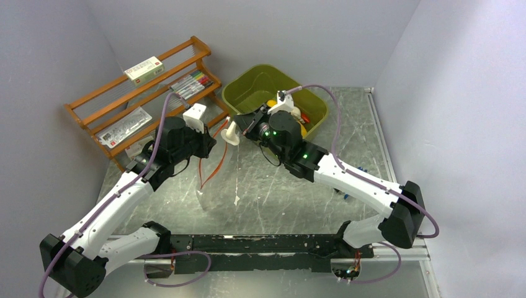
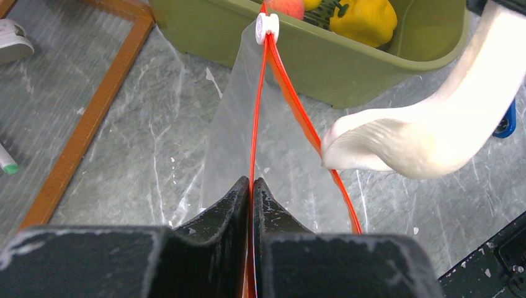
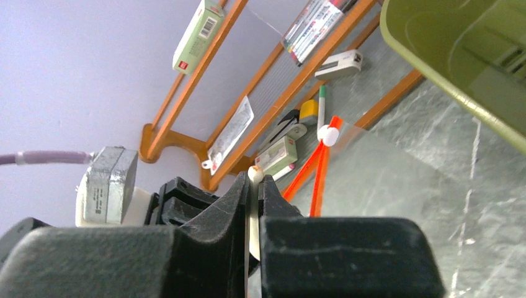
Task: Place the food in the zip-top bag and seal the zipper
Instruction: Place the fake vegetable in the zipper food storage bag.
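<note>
My left gripper [image 1: 208,144] [image 2: 251,183] is shut on one side of the zipper [image 2: 259,112], holding the clear zip-top bag [image 1: 214,171] [image 2: 232,133] upright with its mouth open. The zipper's white slider [image 2: 268,26] is at the far end. My right gripper [image 1: 246,124] [image 3: 255,178] is shut on a white food piece [image 1: 231,134] [image 2: 422,136] [image 3: 251,230], which touches the zipper's other side at the bag's mouth. A yellow piece [image 2: 363,15] and a red-orange round one [image 2: 288,6] lie in the olive-green basket [image 1: 248,93]. The carrot is hidden.
A wooden rack [image 1: 118,93] with markers [image 1: 192,82] and small boxes stands at the back left, close behind the bag. The basket's wall [image 2: 347,68] is just beyond the bag. A blue tool [image 2: 505,121] lies on the table under my right arm.
</note>
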